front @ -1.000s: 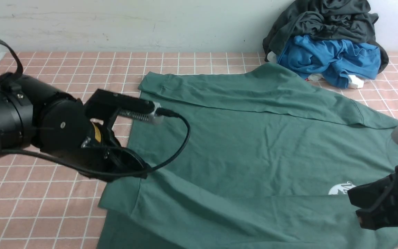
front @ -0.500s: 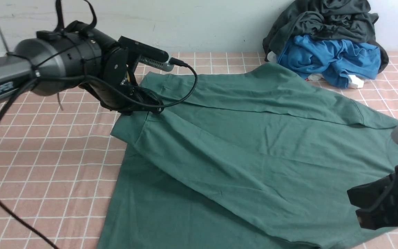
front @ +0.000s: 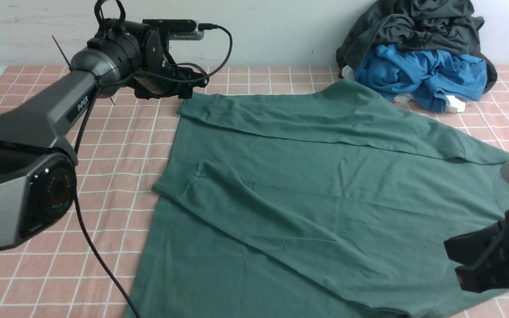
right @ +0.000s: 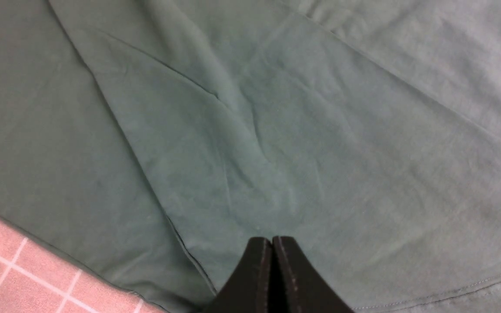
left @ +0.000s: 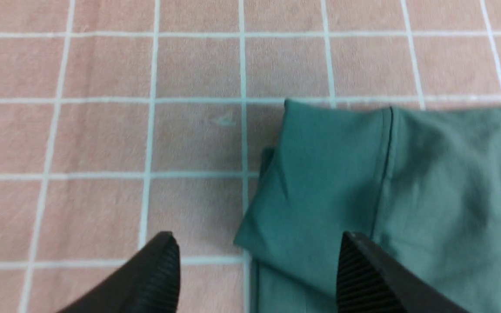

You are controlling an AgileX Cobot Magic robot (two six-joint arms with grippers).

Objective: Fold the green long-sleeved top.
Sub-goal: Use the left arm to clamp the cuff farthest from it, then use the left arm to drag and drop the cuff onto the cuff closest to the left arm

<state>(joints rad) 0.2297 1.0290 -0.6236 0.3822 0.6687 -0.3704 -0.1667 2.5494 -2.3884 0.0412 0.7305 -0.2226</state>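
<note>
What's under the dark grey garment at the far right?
A bright blue garment shows beneath the dark grey garment, white scraps at its base. Anything deeper in the pile is covered.

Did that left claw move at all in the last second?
Yes, the left gripper went away from the camera, from the left edge of the green long-sleeved top to its far corner by the wall.

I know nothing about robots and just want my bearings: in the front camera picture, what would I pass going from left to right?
Left arm, ending in its open left fingers → green long-sleeved top → heap of blue and dark grey clothes → shut right fingers.
</note>
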